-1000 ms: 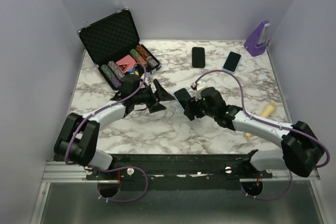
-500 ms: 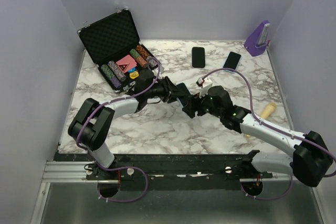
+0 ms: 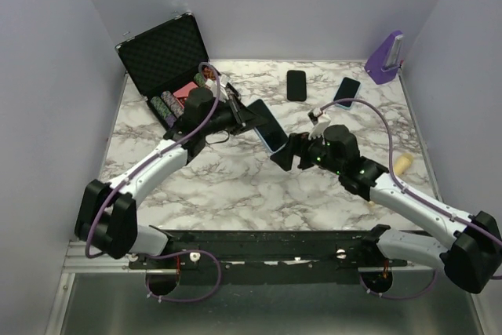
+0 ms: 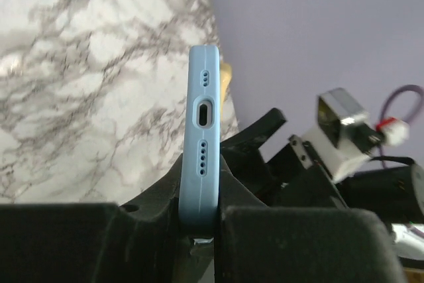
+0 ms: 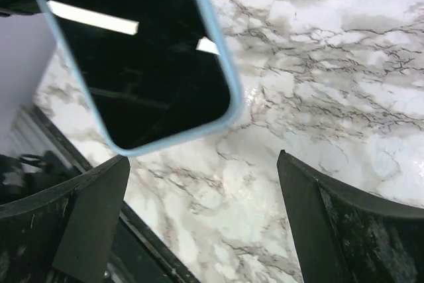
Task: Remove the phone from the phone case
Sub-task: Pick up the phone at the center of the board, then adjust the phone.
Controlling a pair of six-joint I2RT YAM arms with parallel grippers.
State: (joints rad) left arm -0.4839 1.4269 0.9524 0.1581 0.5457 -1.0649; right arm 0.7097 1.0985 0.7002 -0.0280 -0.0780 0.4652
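Observation:
The phone sits in a light blue phone case (image 3: 267, 130) and hangs above the table's middle, its dark screen (image 5: 139, 51) facing the right wrist camera. My left gripper (image 3: 245, 115) is shut on the case's upper end. In the left wrist view the case's port edge (image 4: 202, 124) stands upright, pinched between the two black fingers of that gripper (image 4: 201, 207). My right gripper (image 3: 284, 156) is open just below the phone's lower corner and touches nothing. Its fingers (image 5: 93, 210) spread wide over bare marble, around the gripper's empty middle (image 5: 202, 157).
An open black case of poker chips (image 3: 169, 60) stands at the back left. Two more phones (image 3: 296, 85) (image 3: 346, 92) lie at the back centre. A purple stand (image 3: 384, 59) is in the back right corner. A wooden cylinder (image 3: 401, 165) lies at the right.
My left gripper reached in, shut on the cased phone and carried it up and to the back. My right gripper let go, opened wide and stayed beneath it.

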